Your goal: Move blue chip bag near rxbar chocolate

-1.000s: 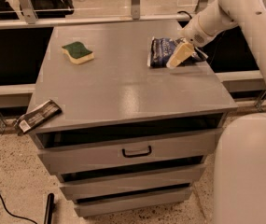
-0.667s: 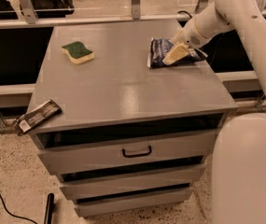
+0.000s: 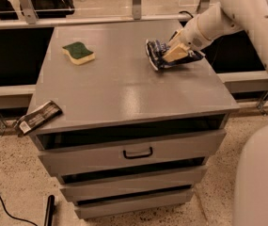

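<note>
The blue chip bag is at the back right of the grey cabinet top, crumpled and tipped up on its edge. My gripper comes in from the right on the white arm, and its tan fingers are shut on the bag's middle. The rxbar chocolate, a dark wrapper with a white label end, lies at the front left corner and hangs partly over the edge, far from the bag.
A green-topped yellow sponge lies at the back left. The cabinet has drawers below. A glass-railed ledge runs behind it. My white base stands at the front right. A black cable lies on the floor.
The fingers have closed on the bag, which has gone from lying flat to crumpled and tipped up. It has shifted slightly left.
</note>
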Tool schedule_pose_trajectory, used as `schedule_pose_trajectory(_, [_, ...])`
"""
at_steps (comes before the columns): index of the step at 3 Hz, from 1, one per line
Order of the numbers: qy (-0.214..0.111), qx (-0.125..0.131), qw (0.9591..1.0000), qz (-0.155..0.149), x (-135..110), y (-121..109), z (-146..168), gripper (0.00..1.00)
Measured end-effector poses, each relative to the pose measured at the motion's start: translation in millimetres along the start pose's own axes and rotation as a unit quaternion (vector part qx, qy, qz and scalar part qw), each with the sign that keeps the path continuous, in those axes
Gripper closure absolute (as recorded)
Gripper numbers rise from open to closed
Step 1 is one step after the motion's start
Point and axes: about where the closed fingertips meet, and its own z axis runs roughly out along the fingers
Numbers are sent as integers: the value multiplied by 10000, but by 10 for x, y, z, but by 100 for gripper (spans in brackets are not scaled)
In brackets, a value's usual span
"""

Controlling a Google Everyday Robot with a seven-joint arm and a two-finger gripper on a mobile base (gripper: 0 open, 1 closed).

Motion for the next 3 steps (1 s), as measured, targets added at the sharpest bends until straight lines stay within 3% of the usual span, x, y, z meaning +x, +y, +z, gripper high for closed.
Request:
schedule_pose_trajectory(1, [-397,29,9990,-202,-301,218,-329,100])
schedule_pose_trajectory(2, [-615,-195,9960,-619,-745,558,-470,100])
schedule_pose_trajectory(3, [-473,-529,9916,-1085,-1164,873,-324,100])
